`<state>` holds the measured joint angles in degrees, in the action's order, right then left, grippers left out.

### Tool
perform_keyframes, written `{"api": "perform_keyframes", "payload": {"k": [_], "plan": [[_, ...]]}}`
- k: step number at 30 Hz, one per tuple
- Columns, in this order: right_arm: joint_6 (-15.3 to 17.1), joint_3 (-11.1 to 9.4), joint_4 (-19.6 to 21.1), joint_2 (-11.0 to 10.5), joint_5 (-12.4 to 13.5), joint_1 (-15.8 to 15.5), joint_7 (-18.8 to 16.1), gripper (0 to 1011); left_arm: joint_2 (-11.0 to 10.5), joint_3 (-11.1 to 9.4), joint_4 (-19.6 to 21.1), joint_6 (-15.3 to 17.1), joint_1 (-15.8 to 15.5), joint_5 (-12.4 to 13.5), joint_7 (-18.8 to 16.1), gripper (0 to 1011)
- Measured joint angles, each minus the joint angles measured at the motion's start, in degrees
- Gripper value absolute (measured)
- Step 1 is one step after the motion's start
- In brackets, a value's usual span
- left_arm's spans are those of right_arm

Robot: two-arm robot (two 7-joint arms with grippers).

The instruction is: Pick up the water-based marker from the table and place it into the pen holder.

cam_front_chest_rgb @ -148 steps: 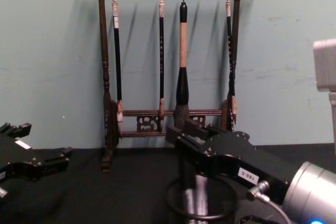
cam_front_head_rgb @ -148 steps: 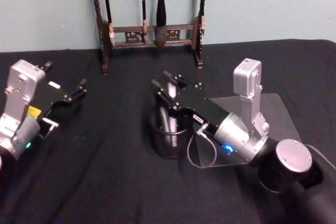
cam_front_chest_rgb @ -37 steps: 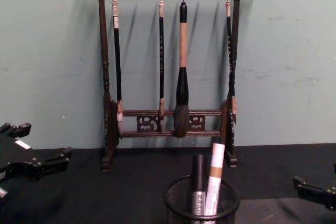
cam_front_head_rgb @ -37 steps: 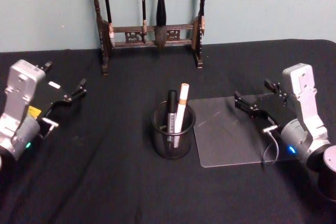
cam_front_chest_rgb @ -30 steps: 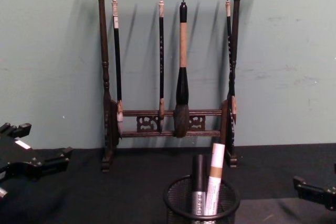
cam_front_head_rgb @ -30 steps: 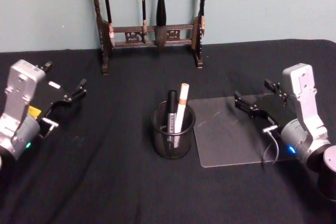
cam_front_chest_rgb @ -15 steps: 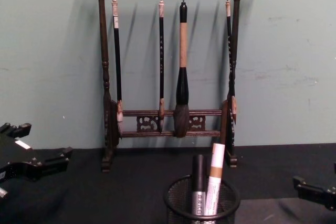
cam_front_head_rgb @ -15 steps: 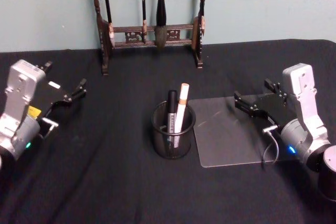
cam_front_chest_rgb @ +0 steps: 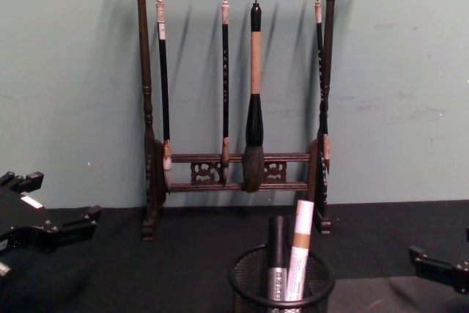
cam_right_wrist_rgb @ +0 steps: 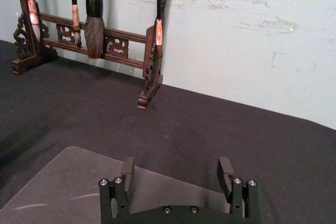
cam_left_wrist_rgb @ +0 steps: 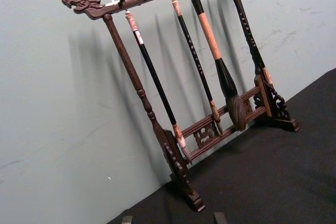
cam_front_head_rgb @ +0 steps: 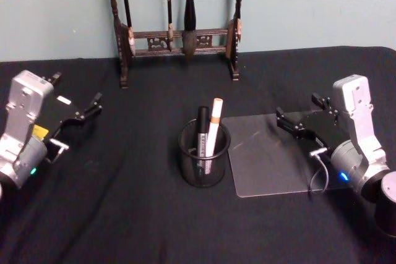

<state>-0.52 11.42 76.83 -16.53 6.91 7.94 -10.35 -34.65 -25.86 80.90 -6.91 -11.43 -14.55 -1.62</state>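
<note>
Standing in pen holder (cam_front_head_rgb: 204, 153): water-based marker (cam_front_head_rgb: 213, 127), well left of right hand (cam_front_head_rgb: 296, 123), spread, empty.

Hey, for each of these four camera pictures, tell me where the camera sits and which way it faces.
Head: high, looking down at the pen holder, left gripper and right gripper.
Chest: low, facing forward at the brush rack; gripper tips at both edges.
Left wrist: aimed at the rack; fingertips at the edge.
Right wrist: across the clear mat to the rack; open fingers.
All four share the rack.
</note>
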Motion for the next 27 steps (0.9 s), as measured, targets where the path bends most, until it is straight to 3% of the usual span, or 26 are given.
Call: {"api": "perform_keyframes", "payload": {"k": [27], "plan": [[0.0,0.0,0.0,0.0,0.0,0.0,0.0,1002,0.0,0.0,0.0,0.0,0.0,0.0,0.0,1001]]}}
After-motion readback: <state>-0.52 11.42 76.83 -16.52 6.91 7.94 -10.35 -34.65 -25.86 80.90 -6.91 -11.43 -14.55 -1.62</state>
